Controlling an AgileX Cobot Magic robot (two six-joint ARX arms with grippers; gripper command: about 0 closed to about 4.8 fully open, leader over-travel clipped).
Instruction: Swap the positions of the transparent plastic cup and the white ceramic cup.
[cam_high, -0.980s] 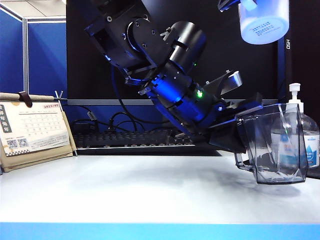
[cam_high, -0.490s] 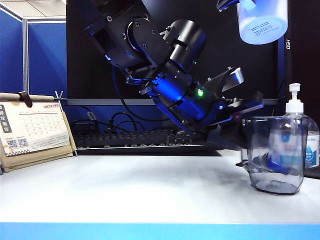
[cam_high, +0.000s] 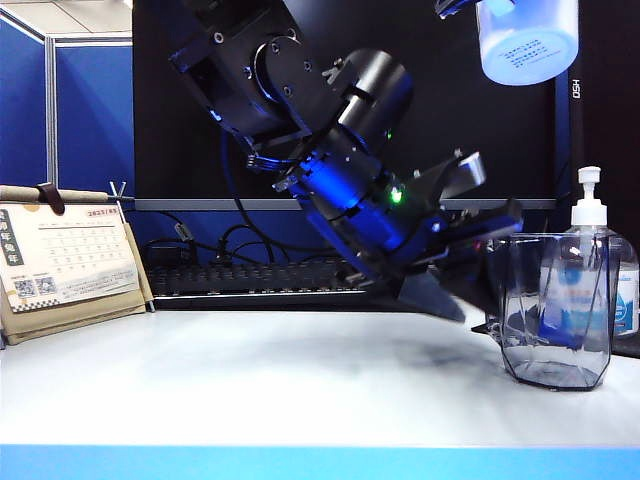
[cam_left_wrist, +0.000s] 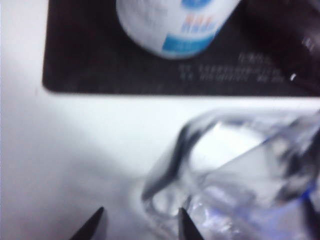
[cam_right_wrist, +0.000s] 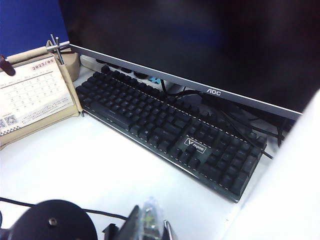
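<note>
The transparent plastic cup (cam_high: 555, 310) stands upright on the white table (cam_high: 250, 380) at the right, its faceted wall and clear handle (cam_left_wrist: 167, 192) blurred in the left wrist view. My left gripper (cam_high: 480, 265) reaches it from the left and is open. One fingertip (cam_left_wrist: 182, 222) sits by the handle and the other fingertip (cam_left_wrist: 95, 225) is over bare table. The white ceramic cup (cam_high: 527, 40) hangs high at the top right. My right gripper (cam_right_wrist: 150, 225) is shut on a pale part of it, and the cup's body (cam_right_wrist: 295, 190) fills one side of that view.
A clear pump bottle (cam_high: 600, 275) with a blue label stands just behind the transparent cup, on a black mat (cam_left_wrist: 125, 70). A black keyboard (cam_right_wrist: 170, 130) and a monitor (cam_right_wrist: 210, 45) line the back. A desk calendar (cam_high: 65, 260) stands at the far left.
The transparent cup went from tilted and held in my left gripper to upright on the table. The left jaws opened. The white cup stayed up high.
</note>
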